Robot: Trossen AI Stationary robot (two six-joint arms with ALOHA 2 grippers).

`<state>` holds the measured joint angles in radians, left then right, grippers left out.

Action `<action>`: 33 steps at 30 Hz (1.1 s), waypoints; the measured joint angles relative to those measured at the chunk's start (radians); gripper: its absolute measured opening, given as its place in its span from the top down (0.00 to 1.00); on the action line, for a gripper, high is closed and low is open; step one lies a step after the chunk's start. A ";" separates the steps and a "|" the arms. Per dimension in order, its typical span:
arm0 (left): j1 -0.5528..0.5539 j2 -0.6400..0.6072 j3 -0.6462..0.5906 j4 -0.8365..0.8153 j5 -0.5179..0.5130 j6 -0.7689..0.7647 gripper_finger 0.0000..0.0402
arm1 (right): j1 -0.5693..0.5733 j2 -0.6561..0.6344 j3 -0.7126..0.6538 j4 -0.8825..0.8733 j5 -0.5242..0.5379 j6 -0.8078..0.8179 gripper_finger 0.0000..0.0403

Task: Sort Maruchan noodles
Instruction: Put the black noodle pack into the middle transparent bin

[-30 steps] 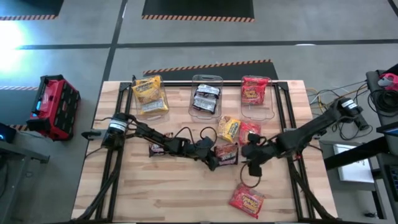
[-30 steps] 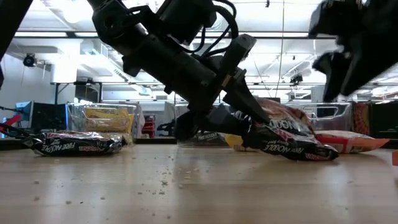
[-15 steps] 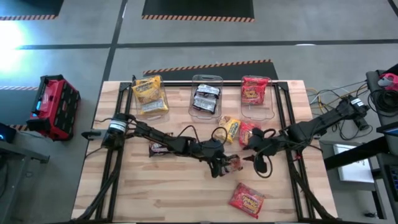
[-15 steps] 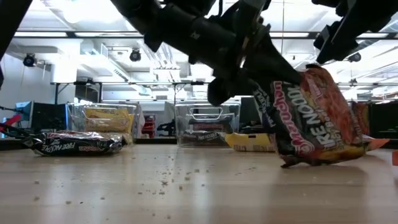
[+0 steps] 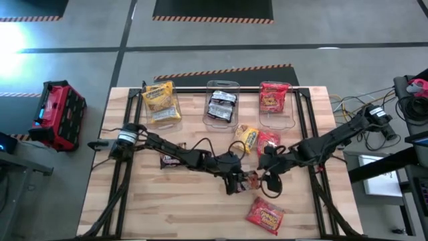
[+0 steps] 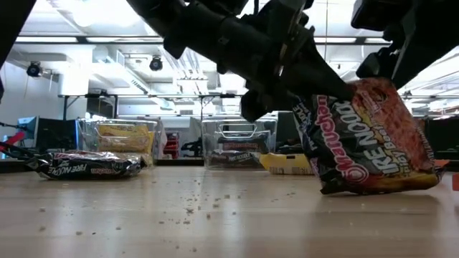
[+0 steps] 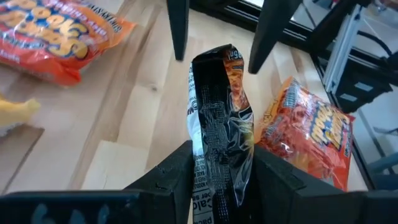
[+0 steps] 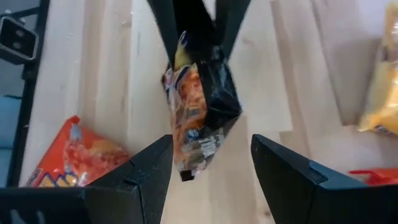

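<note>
My left gripper (image 5: 235, 179) is shut on a dark Maruchan noodle packet (image 6: 373, 143), held just above the table's middle right. My right gripper (image 8: 211, 162) stands open facing it; its fingers (image 7: 177, 25) flank the packet's far end without plainly touching. Another dark packet (image 5: 169, 160) lies flat at the left. A yellow packet (image 5: 246, 137) and a red packet (image 5: 269, 142) lie behind the grippers, and a second red packet (image 5: 265, 214) lies near the front edge. My left gripper pinches one end of the dark packet (image 7: 217, 180) between its two fingers, one on each flat face. The fingers come slanting down from the table's left. The packet stands on edge and reaches out beyond the fingertips, lifted clear of the table.
Three clear bins stand along the far edge: one with yellow packets (image 5: 160, 102), one with dark packets (image 5: 221, 105), one with red packets (image 5: 274, 97). A black frame rail (image 5: 306, 120) runs along the table's right side. Bare wood lies at the near left.
My left gripper has lifted the dark packet off the table, carried it a little toward the near right and rolled, so the packet that lay flat now stands on edge in the air. My right gripper stays open close by.
</note>
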<state>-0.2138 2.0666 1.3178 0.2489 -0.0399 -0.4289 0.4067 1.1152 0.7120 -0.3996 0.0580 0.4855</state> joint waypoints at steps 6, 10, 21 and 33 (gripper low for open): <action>-0.001 0.000 0.028 -0.014 0.031 0.028 0.72 | -0.002 -0.009 0.008 -0.008 -0.018 -0.007 0.48; 0.000 0.000 0.047 -0.020 0.033 0.040 0.72 | -0.001 -0.017 0.025 0.015 -0.017 -0.015 0.48; 0.000 0.000 0.111 -0.023 -0.008 0.133 0.72 | -0.002 0.033 0.025 0.054 -0.038 -0.016 0.48; 0.000 0.012 0.121 -0.028 -0.032 0.137 0.72 | -0.002 0.045 0.024 0.076 -0.041 -0.059 0.62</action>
<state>-0.2142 2.0784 1.4388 0.2210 -0.0720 -0.2924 0.4049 1.1599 0.7361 -0.3236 0.0171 0.4262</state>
